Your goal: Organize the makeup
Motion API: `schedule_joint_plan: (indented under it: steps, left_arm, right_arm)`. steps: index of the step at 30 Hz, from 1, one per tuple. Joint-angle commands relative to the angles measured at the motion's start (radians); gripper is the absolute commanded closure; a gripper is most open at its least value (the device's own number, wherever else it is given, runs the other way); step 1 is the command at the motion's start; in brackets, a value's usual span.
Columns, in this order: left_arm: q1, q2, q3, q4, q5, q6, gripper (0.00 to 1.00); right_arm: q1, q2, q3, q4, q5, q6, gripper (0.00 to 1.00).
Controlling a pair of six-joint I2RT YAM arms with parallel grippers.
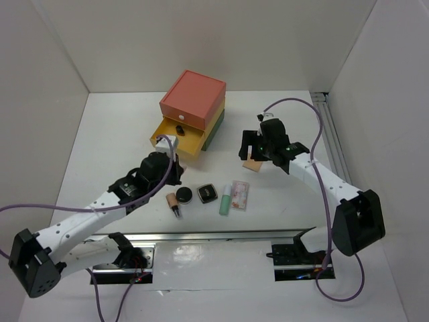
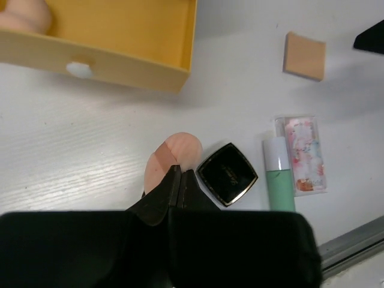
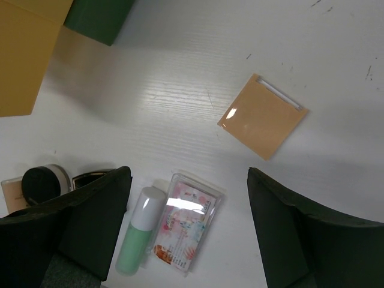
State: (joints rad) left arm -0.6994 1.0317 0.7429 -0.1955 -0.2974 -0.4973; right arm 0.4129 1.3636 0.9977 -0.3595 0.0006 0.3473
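Black fingers of the left gripper (image 2: 181, 175) are pressed together on a pinkish-beige sponge, above the white table (image 2: 72, 150). Nearby is the square black compact (image 2: 227, 174); its gold script is too small to read. Further out, the mint-green tube (image 2: 279, 180) and the pink sachet (image 2: 305, 157) lie side by side, and the sachet's print is not readable. The right gripper (image 3: 187, 180) is wide open and empty, near the tan square pad (image 3: 262, 115). One beige sponge (image 2: 21, 15) sits in the yellow drawer (image 2: 120, 66).
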Motion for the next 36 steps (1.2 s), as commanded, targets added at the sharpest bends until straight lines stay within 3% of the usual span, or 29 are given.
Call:
schedule_joint_plan:
  steps: [1,5,14,15,16,17,20,27,30,36]
  left_arm:
    - [-0.003,-0.055,0.052,-0.009,-0.023,0.026,1.0]
    - [0.056,0.055,0.175,0.043,-0.114,0.089,1.0]
    - [0.193,0.364,0.394,0.067,-0.072,0.111,1.0]
    - [0.193,0.376,0.403,0.067,-0.072,0.111,0.97]
    - [0.204,0.376,0.403,0.067,-0.053,0.111,0.75]
    - [0.213,0.39,0.403,0.08,-0.043,0.111,0.59]
    - [0.224,0.4,0.412,0.08,-0.022,0.111,0.25]
    - [0.233,0.326,0.44,0.021,-0.002,0.108,0.0]
    - [0.233,0.236,0.395,-0.028,0.02,0.031,0.0]
    - [0.196,0.003,0.141,-0.126,0.034,-0.142,0.0]
  right_arm:
    - [-0.01,-0.047,-0.027,-0.01,0.012,-0.01,0.15]
    - [-0.01,-0.066,-0.066,-0.01,0.003,-0.01,0.15]
    - [-0.01,-0.113,-0.108,-0.091,0.067,0.035,0.15]
    - [-0.01,-0.113,-0.108,-0.101,0.067,0.035,0.15]
    - [-0.01,-0.129,-0.108,-0.101,0.081,0.035,0.15]
    - [-0.01,-0.139,-0.108,-0.11,0.081,0.035,0.15]
    - [-0.01,-0.139,-0.108,-0.134,0.081,0.035,0.14]
    - [0.019,-0.173,-0.136,-0.24,0.072,0.085,0.14]
    - [0.07,-0.185,-0.195,-0.253,0.055,0.119,0.14]
    - [0.211,-0.147,-0.267,-0.185,0.076,0.223,0.14]
